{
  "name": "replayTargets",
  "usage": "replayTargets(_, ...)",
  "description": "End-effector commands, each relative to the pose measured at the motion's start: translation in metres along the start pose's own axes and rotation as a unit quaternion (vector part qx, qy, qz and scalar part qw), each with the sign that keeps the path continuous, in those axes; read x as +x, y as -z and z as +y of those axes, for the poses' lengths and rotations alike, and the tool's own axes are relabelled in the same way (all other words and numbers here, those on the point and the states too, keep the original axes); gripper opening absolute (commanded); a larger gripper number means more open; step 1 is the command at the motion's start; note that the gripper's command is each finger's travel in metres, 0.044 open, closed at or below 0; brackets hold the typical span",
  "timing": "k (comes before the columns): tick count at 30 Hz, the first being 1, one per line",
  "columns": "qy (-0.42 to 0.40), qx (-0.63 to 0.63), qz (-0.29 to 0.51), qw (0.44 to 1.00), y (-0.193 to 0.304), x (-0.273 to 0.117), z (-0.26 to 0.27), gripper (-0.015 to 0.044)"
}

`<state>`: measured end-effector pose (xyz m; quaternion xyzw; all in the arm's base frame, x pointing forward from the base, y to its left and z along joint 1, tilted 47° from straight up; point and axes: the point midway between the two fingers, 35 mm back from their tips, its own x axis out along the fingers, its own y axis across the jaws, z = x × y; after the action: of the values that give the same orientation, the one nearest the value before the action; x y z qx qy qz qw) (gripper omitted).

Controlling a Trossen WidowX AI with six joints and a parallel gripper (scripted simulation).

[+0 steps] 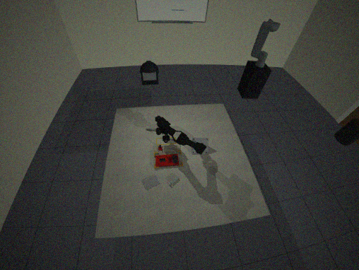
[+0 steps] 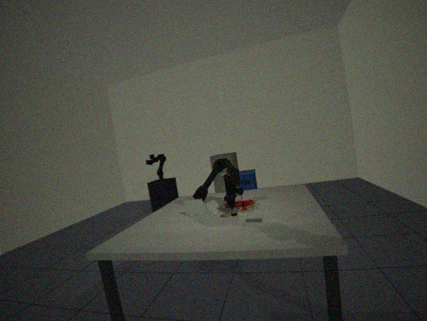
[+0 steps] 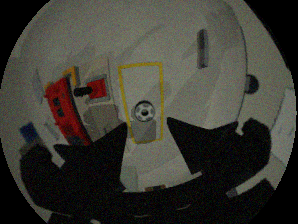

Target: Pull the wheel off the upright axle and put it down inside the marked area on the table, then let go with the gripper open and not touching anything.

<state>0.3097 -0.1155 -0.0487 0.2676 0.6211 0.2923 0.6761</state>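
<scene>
The wheel (image 3: pixel 144 111) (image 2: pixel 234 214), dark with a pale hub, lies flat inside the marked area, a yellow outline (image 3: pixel 162 95) on the table. My gripper (image 3: pixel 147 122) (image 2: pixel 230 206) is open above it, with a gap between the wheel and each fingertip in the wrist view. The black axle (image 3: pixel 81 92) stands bare on a red block (image 3: pixel 99 88), left of the outline in the wrist view. In the top view the wheel is hidden or too dark to tell.
A long red part (image 3: pixel 64 111) (image 1: pixel 167 160) lies beyond the axle. A grey bar (image 3: pixel 202 49) (image 2: pixel 254 220) lies on the other side of the outline. Two pale flat pieces, one of them a plate (image 1: pixel 150 182), lie on the table (image 1: pixel 124 212).
</scene>
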Motion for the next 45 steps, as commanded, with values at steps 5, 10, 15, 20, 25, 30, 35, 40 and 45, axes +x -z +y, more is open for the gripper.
replayTargets(5,0.002,0.000,-0.003,1.000,0.005,-0.014,0.001,0.0353)
replayTargets(10,0.005,-0.001,-0.001,1.000,0.045,-0.043,0.017,0.0440)
replayTargets(15,0.004,-0.003,0.001,1.000,0.082,-0.062,0.034,0.0440)
replayTargets(20,0.004,-0.003,0.001,1.000,0.083,-0.063,0.035,0.0440)
replayTargets(25,0.004,-0.003,0.001,1.000,0.083,-0.063,0.035,0.0440)
replayTargets(30,0.004,-0.003,0.001,1.000,0.083,-0.063,0.035,0.0440)
replayTargets(35,0.004,-0.003,0.001,1.000,0.083,-0.063,0.035,0.0440)
replayTargets(40,0.004,-0.003,0.001,1.000,0.083,-0.063,0.035,0.0440)
replayTargets(45,0.004,-0.003,0.001,1.000,0.083,-0.063,0.035,0.0440)
